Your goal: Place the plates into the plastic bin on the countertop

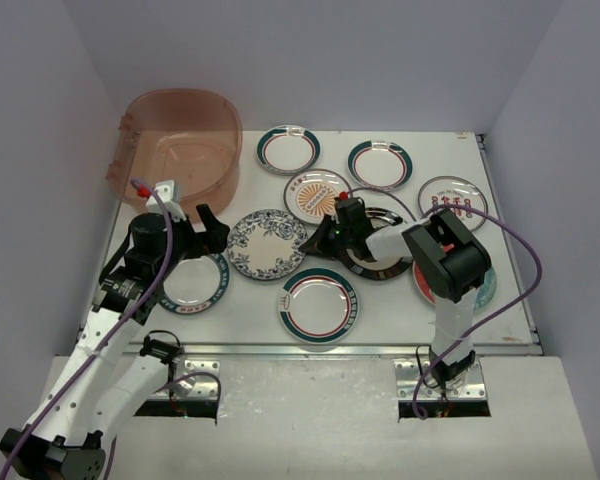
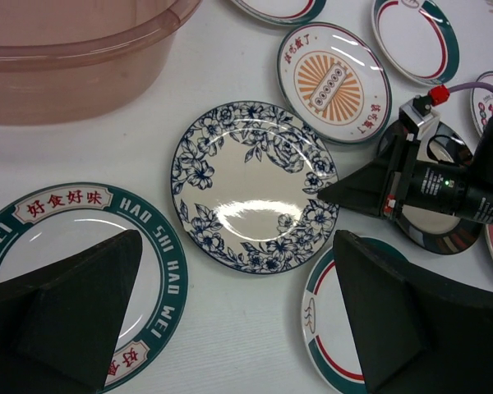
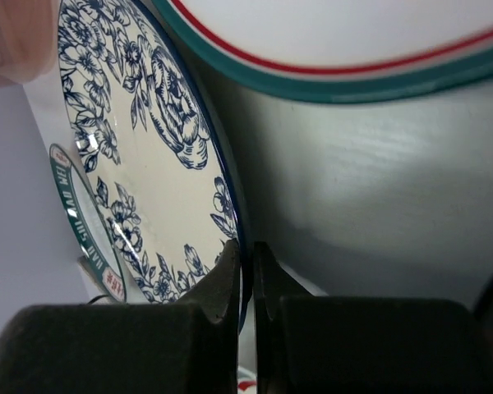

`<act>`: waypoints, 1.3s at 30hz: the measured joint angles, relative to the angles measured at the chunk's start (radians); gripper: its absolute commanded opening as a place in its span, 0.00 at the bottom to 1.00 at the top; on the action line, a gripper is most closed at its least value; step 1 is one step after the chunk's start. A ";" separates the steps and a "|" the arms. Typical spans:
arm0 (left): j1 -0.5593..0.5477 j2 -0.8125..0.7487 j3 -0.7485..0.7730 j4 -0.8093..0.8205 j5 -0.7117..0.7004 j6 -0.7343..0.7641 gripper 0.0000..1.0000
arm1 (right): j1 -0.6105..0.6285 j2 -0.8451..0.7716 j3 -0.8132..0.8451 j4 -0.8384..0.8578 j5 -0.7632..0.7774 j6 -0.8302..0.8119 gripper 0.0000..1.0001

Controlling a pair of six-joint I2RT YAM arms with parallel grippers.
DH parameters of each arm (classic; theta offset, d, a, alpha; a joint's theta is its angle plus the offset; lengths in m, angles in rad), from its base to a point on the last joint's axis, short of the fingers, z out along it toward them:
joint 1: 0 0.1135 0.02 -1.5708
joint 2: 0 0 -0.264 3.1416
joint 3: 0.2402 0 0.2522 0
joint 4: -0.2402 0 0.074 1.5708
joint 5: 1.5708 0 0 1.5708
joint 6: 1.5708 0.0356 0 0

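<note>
The blue floral plate point(image 1: 265, 243) lies mid-table. My right gripper point(image 1: 312, 240) is shut on its right rim; the right wrist view shows both fingers point(image 3: 230, 271) pinching the rim of the plate point(image 3: 140, 164). My left gripper point(image 1: 212, 230) is open and empty, hovering near the back edge of the teal lettered plate point(image 2: 74, 246), between the bin and the floral plate. The floral plate point(image 2: 246, 185) and the right gripper point(image 2: 324, 190) also show in the left wrist view. The pinkish plastic bin point(image 1: 185, 95) stands empty at the back left.
Other plates lie around: orange sunburst point(image 1: 315, 195), two green-and-red rimmed at the back point(image 1: 288, 150) point(image 1: 380, 165), red-character point(image 1: 452, 200), black-gold point(image 1: 385, 268) under the right arm, teal-red point(image 1: 485, 290) at the right. The bin wall point(image 2: 82, 66) is close behind the left gripper.
</note>
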 measured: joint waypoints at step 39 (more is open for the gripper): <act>0.005 0.294 0.136 0.223 0.430 -0.309 0.00 | -0.230 -0.540 -0.159 0.171 -0.533 0.120 0.87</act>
